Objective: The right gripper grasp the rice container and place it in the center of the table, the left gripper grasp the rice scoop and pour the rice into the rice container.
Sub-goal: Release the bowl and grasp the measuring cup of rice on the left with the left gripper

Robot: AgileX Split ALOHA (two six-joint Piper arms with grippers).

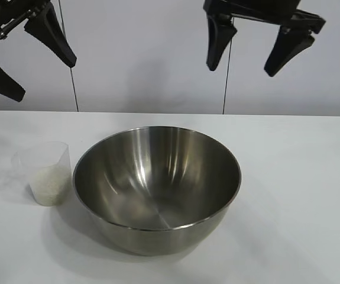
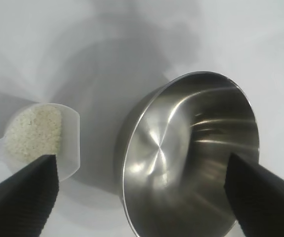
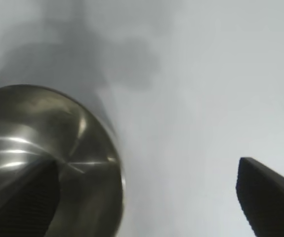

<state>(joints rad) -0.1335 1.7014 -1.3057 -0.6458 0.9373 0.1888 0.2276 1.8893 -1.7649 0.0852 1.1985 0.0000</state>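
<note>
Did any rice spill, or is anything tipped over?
No, nothing stands out. The rice is all inside the rice scoop, which stands upright beside the rice container on the table. The container is upright and empty.

The rice container point(image 1: 156, 189) is shiny, reflective brushed steel. The rice scoop point(image 1: 47, 171) is translucent plastic holding grainy white rice point(image 1: 50, 184). The surface point(image 1: 300, 195) looks matt white.
</note>
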